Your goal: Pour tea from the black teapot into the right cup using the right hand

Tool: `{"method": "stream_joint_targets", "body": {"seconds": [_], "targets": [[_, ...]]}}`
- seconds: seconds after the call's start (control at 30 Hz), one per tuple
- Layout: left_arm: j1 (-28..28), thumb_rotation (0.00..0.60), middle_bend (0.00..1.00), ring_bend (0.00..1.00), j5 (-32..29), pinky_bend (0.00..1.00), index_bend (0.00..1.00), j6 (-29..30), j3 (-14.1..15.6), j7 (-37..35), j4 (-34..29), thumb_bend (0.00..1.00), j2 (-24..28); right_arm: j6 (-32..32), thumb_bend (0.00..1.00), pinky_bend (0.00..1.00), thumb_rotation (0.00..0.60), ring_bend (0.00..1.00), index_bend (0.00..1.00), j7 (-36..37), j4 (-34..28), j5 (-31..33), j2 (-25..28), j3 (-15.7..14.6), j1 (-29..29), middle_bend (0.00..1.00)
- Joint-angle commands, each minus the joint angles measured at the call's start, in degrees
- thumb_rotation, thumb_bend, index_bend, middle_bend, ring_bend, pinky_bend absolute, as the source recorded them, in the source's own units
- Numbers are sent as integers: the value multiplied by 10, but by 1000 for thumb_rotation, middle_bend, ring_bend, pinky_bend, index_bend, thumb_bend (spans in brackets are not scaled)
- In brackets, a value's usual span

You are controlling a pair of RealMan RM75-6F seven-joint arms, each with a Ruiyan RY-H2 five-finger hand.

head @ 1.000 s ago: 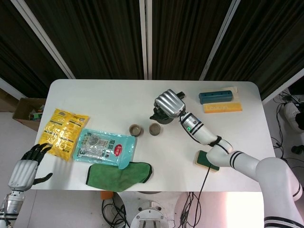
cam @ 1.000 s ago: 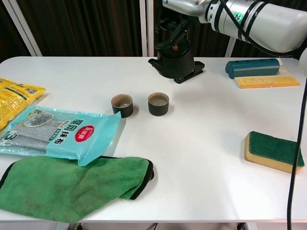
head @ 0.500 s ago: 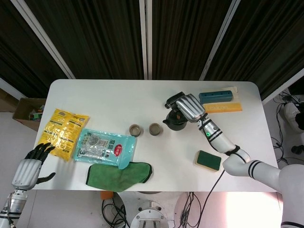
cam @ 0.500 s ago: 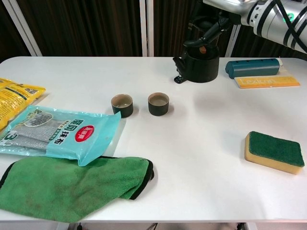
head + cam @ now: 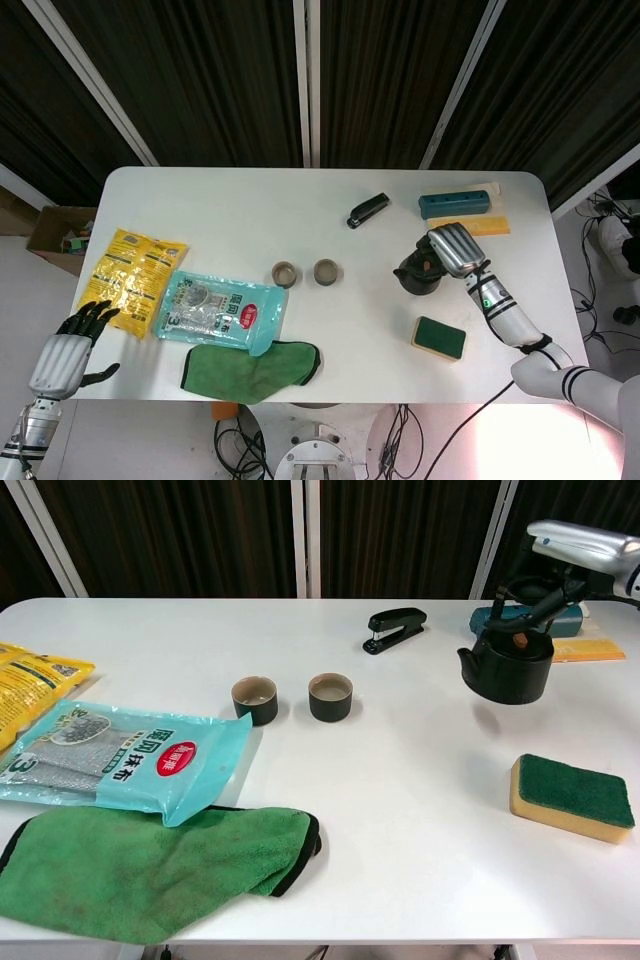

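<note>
Right robot hand curled, gripping; left robot hand idle, fingers spread.

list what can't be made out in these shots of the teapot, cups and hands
- Right hand: its fingers on the black teapot are hidden under its back in the head view and shadowed in the chest view.
- Tea level in the right cup and left cup: too small to read in either view.
- Left hand: outside the chest view.
- Blue case: mostly behind the teapot in the chest view.
</note>
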Motion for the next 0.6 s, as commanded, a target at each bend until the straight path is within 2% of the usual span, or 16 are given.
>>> {"method": "stream_joint_targets", "body": {"seconds": [0.03,0.6], "targets": [[0,600,87,73,-1,233,173,-2,0,2,-1,129,1,5,229,926,600,1000,1000,14,33,-10,-16,-10,-15,1000],[1,600,87,73,-6,233,173,-3,0,9,-8,129,5,11,228,927,600,1000,1000,66,164,-35,-92,-18,-38,1000]]}}
